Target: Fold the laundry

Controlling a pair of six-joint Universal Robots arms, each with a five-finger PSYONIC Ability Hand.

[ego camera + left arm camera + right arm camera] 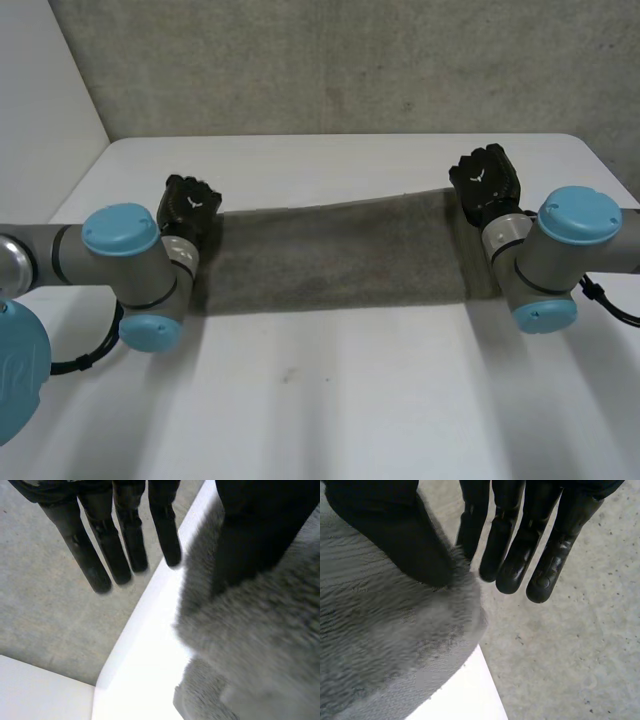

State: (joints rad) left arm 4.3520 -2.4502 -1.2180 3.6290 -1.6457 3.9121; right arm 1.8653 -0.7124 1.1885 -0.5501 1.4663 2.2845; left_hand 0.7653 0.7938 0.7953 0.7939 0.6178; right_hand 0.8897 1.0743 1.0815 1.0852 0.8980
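Spanning white counter [340, 400], long grey fuzzy cloth [340, 255] stretched between hands. Left hand [190, 205] at left end, thumb pinching cloth edge, fingers [125, 545] straight. Right hand [485, 182] at right end, thumb pinching corner against straight fingers [520, 555].

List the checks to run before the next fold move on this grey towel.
1. Left robot hand pinches one end of the grey towel: ok.
2. Right robot hand pinches the other end: ok.
3. Towel stretched between the hands without bunching: ok.
4. Room on the white table nearer the robot for the fold: ok.
5. Both pinches deep enough not to slip: cannot tell.
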